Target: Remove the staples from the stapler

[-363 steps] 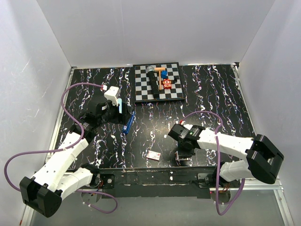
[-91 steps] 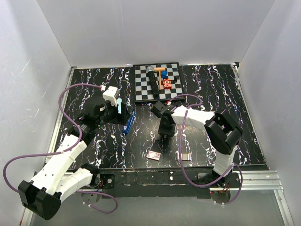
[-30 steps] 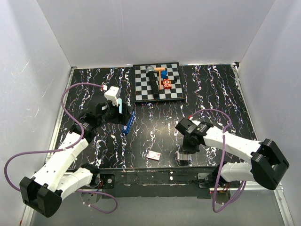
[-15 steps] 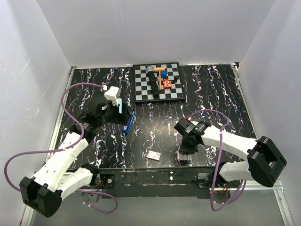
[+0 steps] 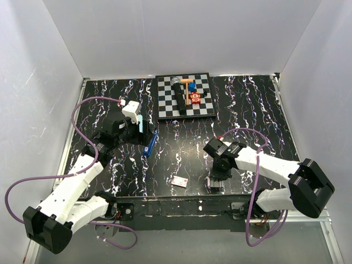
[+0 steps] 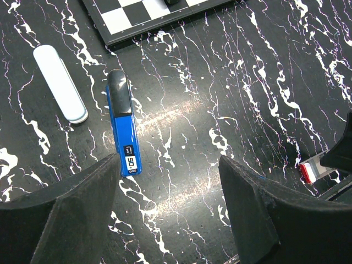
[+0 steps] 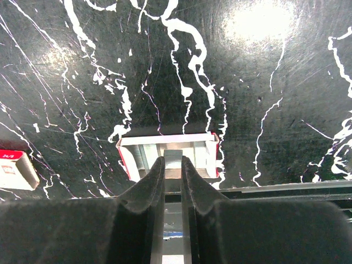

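Observation:
The dark-blue stapler [image 5: 149,142] lies flat on the black marbled table; in the left wrist view [image 6: 123,122] its black end points away. My left gripper [image 5: 135,131] hangs above it, open and empty [image 6: 169,165]. My right gripper [image 5: 218,173] is at the table's front edge, shut on a thin silver strip of staples [image 7: 174,161]. It holds the strip over a small open white-and-red staple box [image 7: 143,154], which also shows in the top view [image 5: 214,183].
A pale-blue oblong piece [image 6: 59,82] lies left of the stapler. A small red-and-white box [image 5: 180,181] lies left of the open box. A checkered board [image 5: 165,107] with several small objects sits at the back. The table's front edge [image 7: 286,188] runs just beneath the right gripper.
Three seconds ago my right arm was at mid-table near the stapler; it has since come back to the front edge over the open box. In the last second it barely shifted. The left arm has stayed put.

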Controlling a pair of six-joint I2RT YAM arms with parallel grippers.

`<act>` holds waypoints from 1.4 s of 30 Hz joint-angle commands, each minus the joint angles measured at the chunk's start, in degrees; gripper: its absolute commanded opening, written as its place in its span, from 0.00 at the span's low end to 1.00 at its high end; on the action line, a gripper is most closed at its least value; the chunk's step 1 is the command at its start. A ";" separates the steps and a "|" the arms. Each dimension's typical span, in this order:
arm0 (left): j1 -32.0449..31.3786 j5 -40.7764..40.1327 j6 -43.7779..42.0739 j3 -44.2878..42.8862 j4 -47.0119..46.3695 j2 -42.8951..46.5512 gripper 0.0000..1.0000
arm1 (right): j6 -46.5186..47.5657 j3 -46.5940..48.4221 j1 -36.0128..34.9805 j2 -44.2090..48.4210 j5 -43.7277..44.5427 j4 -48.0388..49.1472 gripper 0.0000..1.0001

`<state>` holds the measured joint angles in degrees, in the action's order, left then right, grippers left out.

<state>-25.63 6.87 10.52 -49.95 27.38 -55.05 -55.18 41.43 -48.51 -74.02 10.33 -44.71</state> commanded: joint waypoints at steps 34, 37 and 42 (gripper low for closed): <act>-0.12 0.95 -0.42 -0.06 -0.13 -0.41 0.73 | 0.16 0.93 -0.53 4.75 3.55 -3.45 0.37; -0.12 1.30 -0.42 0.03 -0.22 -0.41 0.73 | 0.25 0.93 -0.53 6.51 5.05 -5.12 0.37; -0.12 1.47 -0.50 0.12 -0.22 -0.76 0.73 | 0.51 -0.12 -0.53 9.32 6.63 -7.23 0.37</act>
<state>-25.63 7.51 10.50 -49.95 27.38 -55.77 -55.05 41.34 -48.84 -67.02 13.85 -48.40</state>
